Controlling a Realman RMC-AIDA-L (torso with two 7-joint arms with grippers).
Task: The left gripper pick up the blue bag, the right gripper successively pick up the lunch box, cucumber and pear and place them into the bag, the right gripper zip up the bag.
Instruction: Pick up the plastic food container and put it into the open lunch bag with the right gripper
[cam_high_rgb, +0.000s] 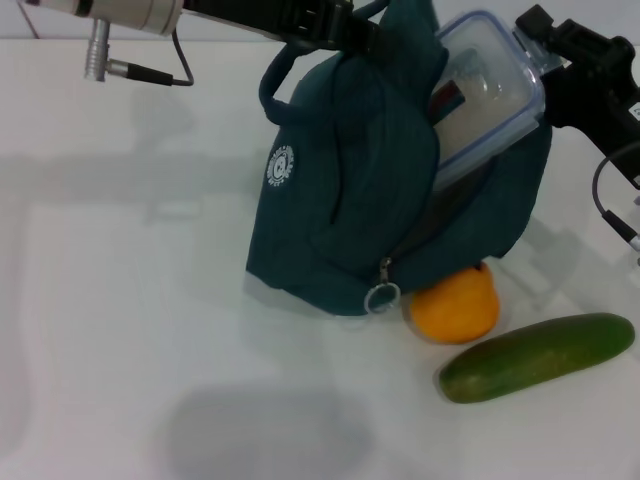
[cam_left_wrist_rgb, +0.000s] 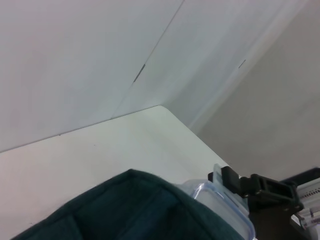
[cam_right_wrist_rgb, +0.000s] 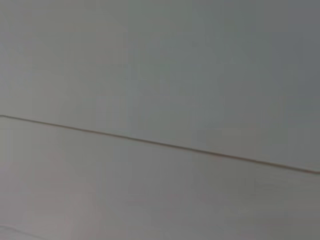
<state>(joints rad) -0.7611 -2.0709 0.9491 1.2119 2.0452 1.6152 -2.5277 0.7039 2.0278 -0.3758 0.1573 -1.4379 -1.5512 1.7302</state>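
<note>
The blue bag (cam_high_rgb: 340, 200) stands lifted in the middle of the white table, its top held by my left gripper (cam_high_rgb: 335, 30), which is shut on the fabric by the handles. The lunch box (cam_high_rgb: 490, 90), clear with a blue-rimmed lid, sticks tilted out of the bag's open top, about half inside. My right gripper (cam_high_rgb: 548, 62) grips its upper right edge. In the left wrist view the bag's rim (cam_left_wrist_rgb: 130, 210), the lunch box corner (cam_left_wrist_rgb: 220, 200) and the right gripper (cam_left_wrist_rgb: 237, 182) show. The pear (cam_high_rgb: 455, 305) lies against the bag's lower right side, and the cucumber (cam_high_rgb: 540, 355) lies just beyond it.
The bag's ring zipper pull (cam_high_rgb: 381, 297) hangs low at the front next to the pear. The white table (cam_high_rgb: 130, 300) stretches bare to the left and front. A cable (cam_high_rgb: 610, 200) trails from the right arm. The right wrist view shows only a plain wall.
</note>
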